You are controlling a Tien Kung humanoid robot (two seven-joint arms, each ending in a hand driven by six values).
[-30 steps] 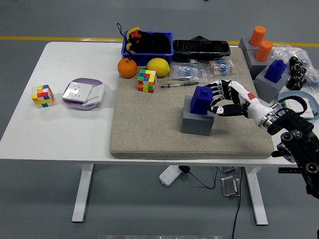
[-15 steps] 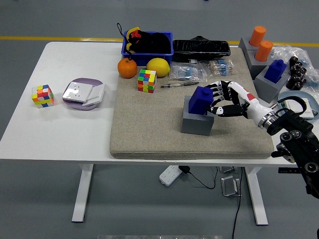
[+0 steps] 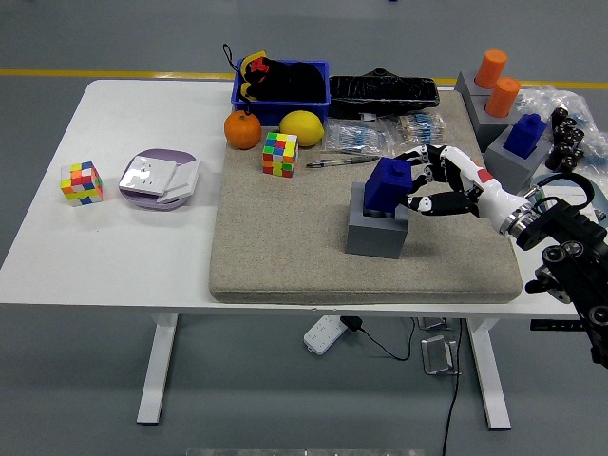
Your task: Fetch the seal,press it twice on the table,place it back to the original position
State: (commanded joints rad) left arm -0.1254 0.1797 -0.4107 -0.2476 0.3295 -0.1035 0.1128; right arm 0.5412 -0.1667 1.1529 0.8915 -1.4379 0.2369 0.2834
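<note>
Blue seal: sat tilted in the grey holder, near the mat's middle. Right hand: fingers pinching its upper block. Judged rigid, light, smooth-sided; best gripped across the blue block's sides.

The white counter carries a large beige felt mat over its middle and right part. Toward the left edge, directly on the bare top, lie a Rubik's cube and a lilac plate holding white cards.
</note>
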